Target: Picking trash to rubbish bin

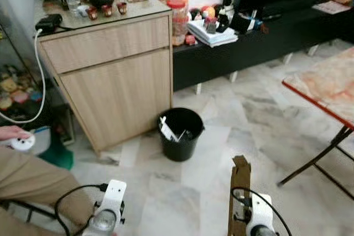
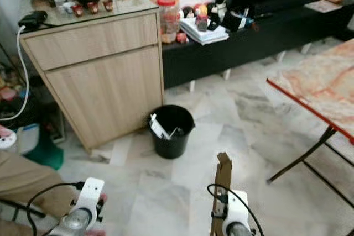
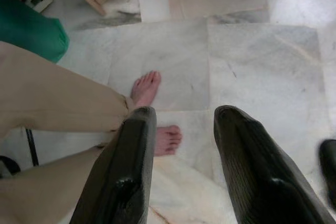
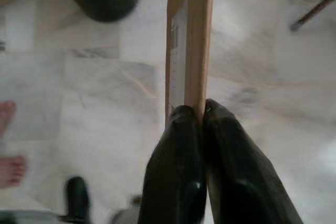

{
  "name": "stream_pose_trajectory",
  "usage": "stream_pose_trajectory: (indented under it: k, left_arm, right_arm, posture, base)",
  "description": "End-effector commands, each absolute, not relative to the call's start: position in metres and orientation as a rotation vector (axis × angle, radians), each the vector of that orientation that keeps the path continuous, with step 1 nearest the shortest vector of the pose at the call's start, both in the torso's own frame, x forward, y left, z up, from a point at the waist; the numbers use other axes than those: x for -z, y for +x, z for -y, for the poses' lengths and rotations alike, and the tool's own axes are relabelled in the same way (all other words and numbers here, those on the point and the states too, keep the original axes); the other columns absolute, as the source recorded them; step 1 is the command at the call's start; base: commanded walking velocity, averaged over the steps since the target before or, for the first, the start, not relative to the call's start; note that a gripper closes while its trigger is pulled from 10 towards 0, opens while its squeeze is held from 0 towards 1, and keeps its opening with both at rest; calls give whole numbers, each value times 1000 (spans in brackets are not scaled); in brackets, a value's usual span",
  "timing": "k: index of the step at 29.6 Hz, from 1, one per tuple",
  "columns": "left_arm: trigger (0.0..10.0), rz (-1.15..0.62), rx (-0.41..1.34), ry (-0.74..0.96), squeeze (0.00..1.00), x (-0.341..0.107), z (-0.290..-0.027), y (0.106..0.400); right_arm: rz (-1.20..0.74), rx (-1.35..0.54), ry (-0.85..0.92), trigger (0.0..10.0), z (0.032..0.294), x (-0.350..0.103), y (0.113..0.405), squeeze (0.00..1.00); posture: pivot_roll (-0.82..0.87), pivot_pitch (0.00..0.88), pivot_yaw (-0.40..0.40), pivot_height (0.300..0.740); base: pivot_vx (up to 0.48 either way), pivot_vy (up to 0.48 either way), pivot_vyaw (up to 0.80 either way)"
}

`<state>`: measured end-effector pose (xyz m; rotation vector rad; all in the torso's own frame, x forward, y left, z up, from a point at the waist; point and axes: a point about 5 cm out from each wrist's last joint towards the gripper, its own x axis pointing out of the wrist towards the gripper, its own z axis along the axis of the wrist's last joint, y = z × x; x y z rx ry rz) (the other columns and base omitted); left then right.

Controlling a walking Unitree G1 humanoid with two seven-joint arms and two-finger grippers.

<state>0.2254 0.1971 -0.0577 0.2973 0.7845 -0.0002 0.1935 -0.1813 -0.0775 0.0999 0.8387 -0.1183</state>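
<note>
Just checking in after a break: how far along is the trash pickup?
Done: the black bin already holds some paper scraps. In hand: the right tool is shut on a cardboard strip. Left: carry it across the marble floor to the bin. The left tool is open.

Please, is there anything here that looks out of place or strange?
One thing: a person's bare feet rest on the marble floor close under the open left gripper. Otherwise it looks orderly: the right gripper holds a cardboard strip, and the black bin stands upright beside the wooden cabinet.

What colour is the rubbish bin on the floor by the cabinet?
Black; the rubbish bin shows best in the left eye view.
</note>
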Motion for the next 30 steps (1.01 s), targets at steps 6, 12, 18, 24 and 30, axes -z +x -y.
stream_pose_trajectory:
  k: [6, 12, 18, 24, 30]
  left_arm:
    - [10000, -788, 1, 312, 0, 57, -198, 227]
    - [10000, -787, 1, 311, 0, 57, -198, 227]
    - [10000, -786, 3, 312, 0, 57, -198, 227]
    - [10000, -786, 3, 312, 0, 56, -197, 228]
    - [10000, -786, 4, 313, 0, 56, -198, 228]
  right_arm:
    - [-825, 94, 104, 10000, 175, 76, 196, 0]
    - [-816, 93, 111, 10000, 175, 76, 197, 0]
    - [-806, 73, 72, 10000, 175, 74, 199, 0]
    - [-810, 82, 98, 10000, 174, 75, 199, 0]
    - [-807, 68, 90, 10000, 173, 74, 200, 0]
  posture:
    - [-73, 57, -18, 740]
    - [-73, 57, -18, 740]
    - [-73, 57, -18, 740]
    - [-72, 55, -20, 740]
    - [-71, 53, -20, 740]
  base:
    - [354, 0, -133]
    - [353, 0, 0]
    - [350, 0, 400]
    - [352, 0, 667]
    - [352, 0, 0]
